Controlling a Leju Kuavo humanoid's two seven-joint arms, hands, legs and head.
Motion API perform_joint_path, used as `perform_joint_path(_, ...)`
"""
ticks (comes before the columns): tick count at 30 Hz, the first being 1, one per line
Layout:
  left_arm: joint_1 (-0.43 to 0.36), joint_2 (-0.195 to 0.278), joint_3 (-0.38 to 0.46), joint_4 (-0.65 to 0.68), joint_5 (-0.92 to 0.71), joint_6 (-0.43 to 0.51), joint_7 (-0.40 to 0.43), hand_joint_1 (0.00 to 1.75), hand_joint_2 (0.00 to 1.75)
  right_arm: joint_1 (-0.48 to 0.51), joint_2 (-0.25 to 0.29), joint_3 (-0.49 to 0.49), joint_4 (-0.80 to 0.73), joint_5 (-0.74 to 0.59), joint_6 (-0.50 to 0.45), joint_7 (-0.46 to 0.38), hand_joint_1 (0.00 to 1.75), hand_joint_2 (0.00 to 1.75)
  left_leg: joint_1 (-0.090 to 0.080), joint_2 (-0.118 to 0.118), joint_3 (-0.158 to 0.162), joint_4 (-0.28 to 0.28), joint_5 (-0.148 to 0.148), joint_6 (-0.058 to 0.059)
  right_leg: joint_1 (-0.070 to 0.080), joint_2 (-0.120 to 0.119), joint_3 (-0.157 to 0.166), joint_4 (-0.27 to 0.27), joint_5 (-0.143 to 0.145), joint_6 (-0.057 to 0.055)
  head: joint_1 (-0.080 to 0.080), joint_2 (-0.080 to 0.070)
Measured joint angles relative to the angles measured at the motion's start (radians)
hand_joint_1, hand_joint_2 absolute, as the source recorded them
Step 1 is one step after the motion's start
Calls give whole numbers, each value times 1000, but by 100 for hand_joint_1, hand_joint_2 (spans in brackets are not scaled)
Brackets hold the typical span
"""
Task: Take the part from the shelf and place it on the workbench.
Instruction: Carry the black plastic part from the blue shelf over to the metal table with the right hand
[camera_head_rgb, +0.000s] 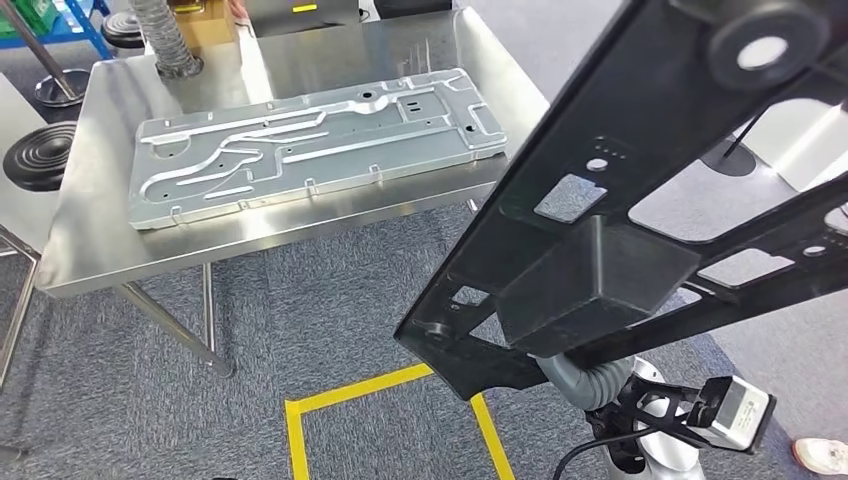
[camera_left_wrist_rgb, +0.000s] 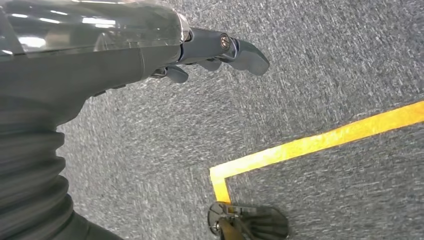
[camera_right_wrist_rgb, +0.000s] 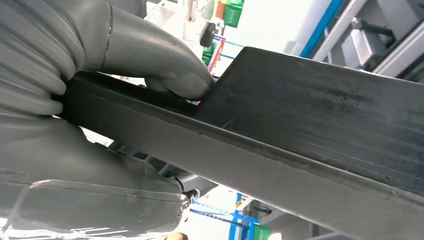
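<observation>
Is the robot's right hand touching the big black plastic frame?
Touching. The right wrist view shows the right hand with its thumb pressed on the black plastic frame.

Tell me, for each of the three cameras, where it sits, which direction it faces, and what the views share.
Head view: high on the body, facing forward and down at the steel workbench with a metal panel; the black part crosses in front.
Left wrist view: behind the left hand, facing down at grey carpet and yellow tape.
Right wrist view: behind the right hand, which grips the black part.
Shared: head and right wrist views show the black part; head and left wrist views show the yellow tape.
</observation>
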Motion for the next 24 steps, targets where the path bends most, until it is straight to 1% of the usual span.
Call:
perform_joint_path(1, 0, 0, 0, 0, 0, 0, 0, 0, 175, -2, -2, 0, 3, -3, -1, -1, 173, 175, -1, 0, 0, 0, -3, -6, 3, 1, 2, -7, -5, -6, 0, 0)
perform_joint_path(3, 0, 0, 1, 0, -1, 0, -1, 0, 175, -3, -5, 0, 8, -4, -3, -1, 173, 175, 1, 2, 4, 1, -10, -17, 1, 4, 6, -12, -7, -19, 0, 0)
perform_joint_path(4, -1, 0, 1, 0, -2, 0, -2, 0, 175, -3, -6, 0, 9, -4, -5, 0, 173, 175, 2, 2, 1, 14, -21, -23, -1, 3, 11, -16, -8, -26, 0, 0)
perform_joint_path(5, -1, 0, 1, 0, -3, 0, -3, 0, 175, -4, -6, 0, 9, -4, -7, 0, 173, 175, 2, 3, -12, 48, -41, -27, -3, 3, 16, -20, -8, -32, 0, 0)
perform_joint_path(6, -2, 0, 1, 0, -4, -1, -4, 0, 175, -3, -6, 0, 9, -4, -9, 2, 173, 175, 4, 3, -38, 107, -71, -30, -3, 1, 21, -21, -10, -37, 0, 0)
perform_joint_path(7, -1, 0, 0, 0, -6, -2, -4, 0, 175, -2, -6, 0, 9, -3, -12, 4, 173, 175, 5, 3, -74, 178, -102, -33, -2, 0, 23, -22, -13, -41, 0, 0)
perform_joint_path(8, 0, 0, 1, 0, -6, -3, -4, 0, 175, 0, -6, 0, 9, -2, -15, 6, 173, 175, 5, 3, -111, 247, -126, -35, -1, 0, 26, -21, -15, -43, 0, 0)
perform_joint_path(9, 2, 0, 1, 0, -7, -4, -5, 0, 175, 4, -6, 0, 9, -1, -17, 8, 173, 175, 5, 3, -138, 290, -134, -36, 1, 0, 28, -21, -17, -45, 0, 0)
perform_joint_path(10, 3, 0, 1, 0, -8, -5, -5, 0, 175, 8, -6, 0, 9, 1, -19, 9, 173, 175, 5, 3, -147, 294, -119, -35, 3, 1, 31, -21, -20, -45, 0, 0)
perform_joint_path(11, 4, 0, 1, 0, -8, -6, -6, 0, 175, 13, -6, 0, 7, 3, -20, 9, 173, 175, 5, 3, -136, 259, -87, -33, 4, 2, 36, -21, -23, -45, 0, 0)
perform_joint_path(12, 5, 0, 1, 0, -8, -7, -7, 0, 175, 18, -6, 0, 5, 5, -21, 9, 173, 175, 4, 3, -109, 191, -44, -27, 6, 3, 42, -21, -27, -43, 0, 0)
perform_joint_path(13, 5, 1, 1, 0, -8, -8, -8, 0, 175, 23, -6, 0, 2, 8, -21, 8, 173, 175, 2, 3, -78, 119, -9, -20, 8, 3, 48, -20, -31, -41, 0, 0)
perform_joint_path(14, 4, 2, 1, 0, -8, -8, -9, 0, 175, 28, -6, 0, -1, 11, -21, 7, 173, 175, 0, 4, -51, 59, 15, -14, 11, 4, 51, -19, -35, -37, 0, 0)
perform_joint_path(15, 4, 3, 1, 0, -7, -9, -10, 0, 175, 34, -6, 0, -4, 15, -21, 6, 173, 175, -3, 4, -35, 23, 26, -9, 12, 4, 53, -18, -38, -33, 0, 0)
perform_joint_path(17, 6, 3, 1, 0, -5, -10, -12, 0, 175, 44, -6, 1, -8, 21, -20, 4, 173, 175, -5, 4, -29, 8, 24, -3, 11, 5, 53, -18, -40, -24, 0, 0)
perform_joint_path(18, 6, 2, 1, 0, -4, -10, -14, 0, 175, 48, -6, 2, -11, 23, -19, 3, 173, 175, -2, 4, -27, 4, 25, 1, 10, 4, 54, -17, -43, -19, 0, 0)
perform_joint_path(19, 7, 2, 2, 0, -2, -10, -16, 0, 175, 51, -6, 2, -13, 25, -18, 1, 173, 175, 0, 4, -24, -1, 27, 6, 10, 4, 51, -9, -50, -13, 0, 0)
perform_joint_path(20, 6, 1, 2, 0, -2, -10, -17, 0, 175, 53, -6, 3, -15, 26, -16, -2, 173, 175, 3, 5, -20, -6, 28, 11, 9, 4, 40, 18, -66, -6, 0, 0)
perform_joint_path(21, 6, 0, 2, 0, -1, -10, -19, 0, 175, 55, -6, 3, -17, 29, -15, -4, 173, 175, 5, 5, -17, -10, 29, 15, 6, 3, 17, 66, -92, 0, 0, 0)
perform_joint_path(23, 6, 1, 2, 0, -1, -9, -21, 0, 175, 61, -6, 3, -18, 34, -15, -8, 173, 175, 4, 6, -16, -10, 26, 19, 0, 3, -58, 202, -148, 10, 0, 0)
perform_joint_path(24, 7, 0, 2, 0, -2, -9, -21, 0, 175, 65, -6, 3, -18, 36, -15, -8, 173, 175, 4, 6, -15, -10, 24, 19, -3, 3, -89, 254, -159, 14, 0, 0)
